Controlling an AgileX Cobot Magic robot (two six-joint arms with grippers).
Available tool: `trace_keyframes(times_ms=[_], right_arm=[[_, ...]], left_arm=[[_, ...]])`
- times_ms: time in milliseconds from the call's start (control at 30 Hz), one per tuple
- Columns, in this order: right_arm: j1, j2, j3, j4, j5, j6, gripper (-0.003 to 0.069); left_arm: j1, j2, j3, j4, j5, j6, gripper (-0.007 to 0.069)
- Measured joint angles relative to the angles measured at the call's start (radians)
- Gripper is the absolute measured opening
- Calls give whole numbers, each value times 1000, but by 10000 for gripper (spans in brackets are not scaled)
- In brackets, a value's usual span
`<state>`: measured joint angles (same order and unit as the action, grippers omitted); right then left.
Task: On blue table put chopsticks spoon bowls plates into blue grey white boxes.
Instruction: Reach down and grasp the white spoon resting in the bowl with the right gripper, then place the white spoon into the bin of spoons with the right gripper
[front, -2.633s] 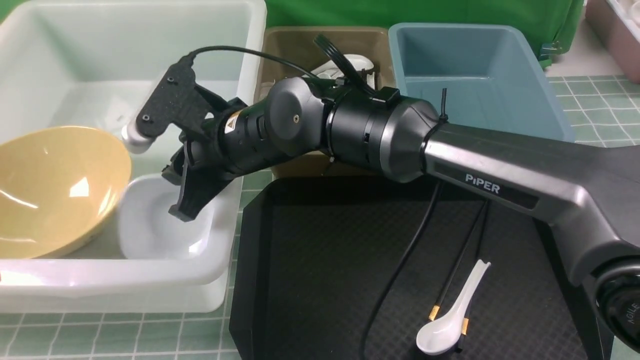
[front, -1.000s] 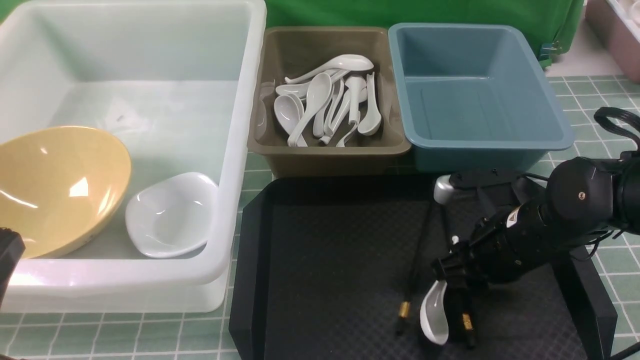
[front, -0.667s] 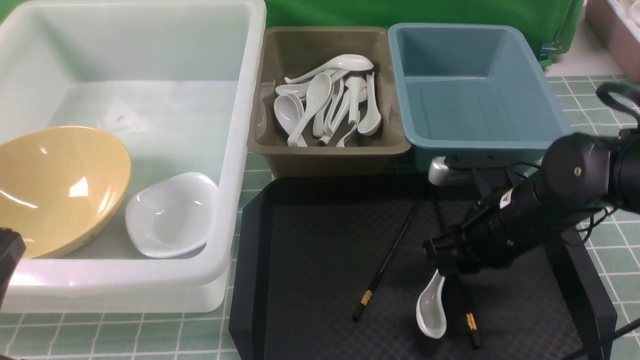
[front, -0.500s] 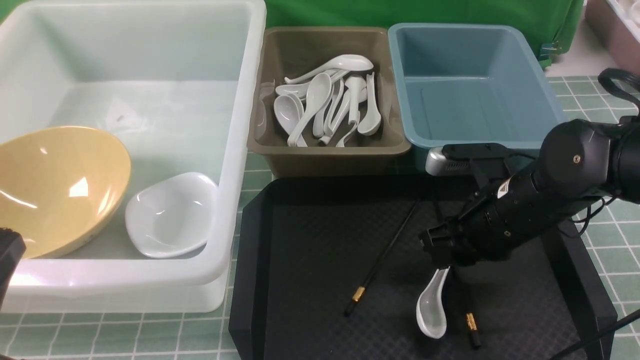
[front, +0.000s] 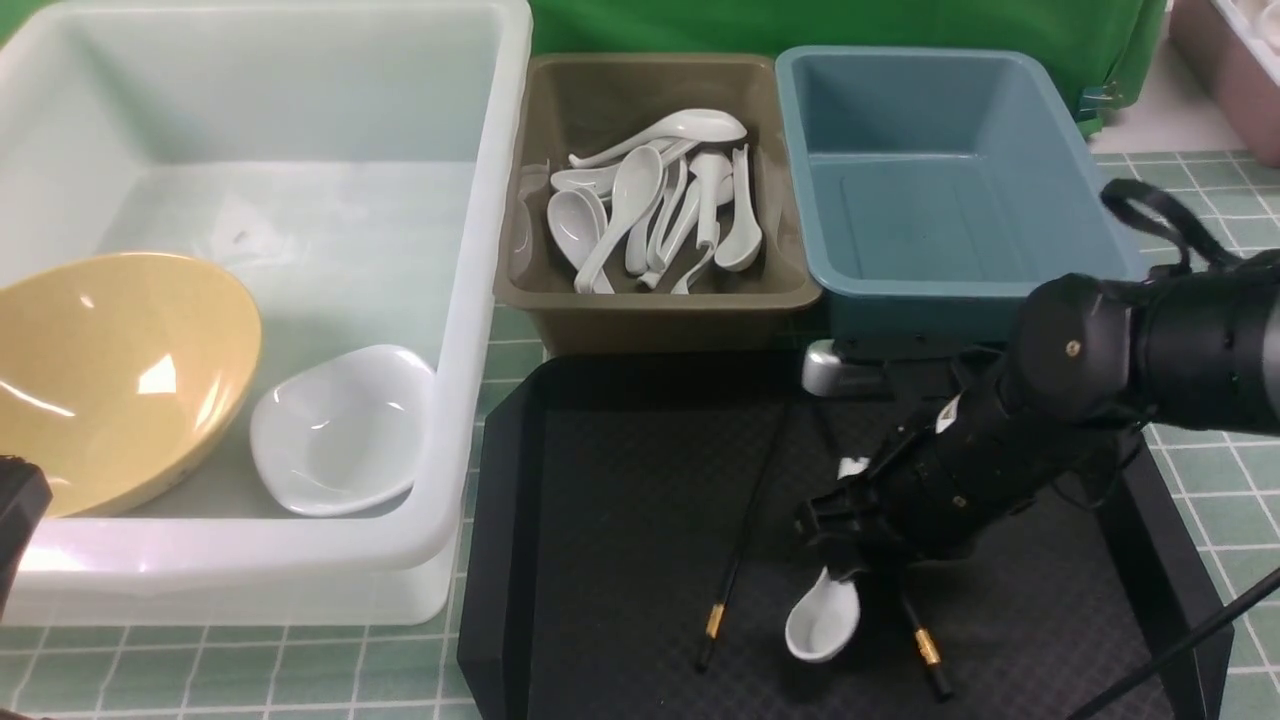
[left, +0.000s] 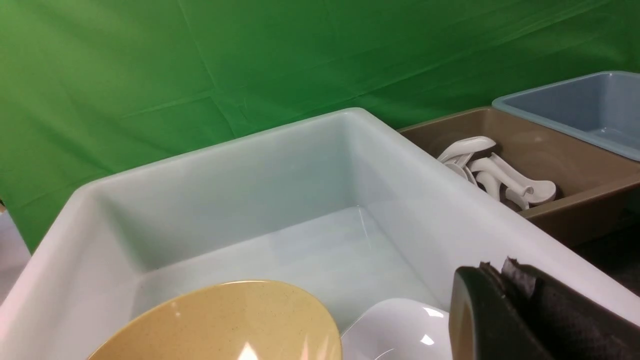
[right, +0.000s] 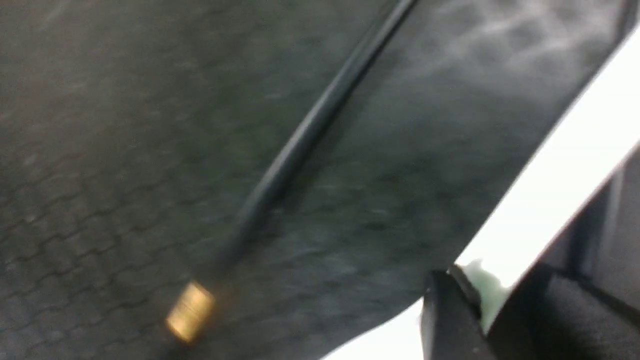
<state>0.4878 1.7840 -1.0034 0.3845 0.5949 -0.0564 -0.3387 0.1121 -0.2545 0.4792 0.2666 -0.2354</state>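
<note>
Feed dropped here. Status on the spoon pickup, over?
Right gripper part open around spoon handle, above black tray. Left gripper beside white box, shut, empty. Chopsticks lying either side of spoon.

Spoon (front: 822, 622) between chopsticks (front: 738, 555) on tray (front: 620, 480)

front: from the robot's side, high, facing forward and down over black tray (front: 620, 480) and white tub (front: 490, 250) | left wrist: low, near left, facing far right across white tub, shared with front | right wrist: very close, blurred, on black tray and chopstick (right: 300, 145), both shared with front
</note>
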Motion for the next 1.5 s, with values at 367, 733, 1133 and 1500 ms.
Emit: trace_keyframes(times_ms=[367,733,1133,1500], right_arm=[[45,14,-17,5,2,-115,230],[51,-79,-76,-15,149,-187,97],[53,-109,-317,-22,-428,-356,97],[2,283,-600,-15,-619,-523,207]], left_arm=[[0,0,0,0,0,0,2],[0,0,0,0,0,0,2],[0,0,0,0,0,0,2],[0,0,0,0,0,0,2]])
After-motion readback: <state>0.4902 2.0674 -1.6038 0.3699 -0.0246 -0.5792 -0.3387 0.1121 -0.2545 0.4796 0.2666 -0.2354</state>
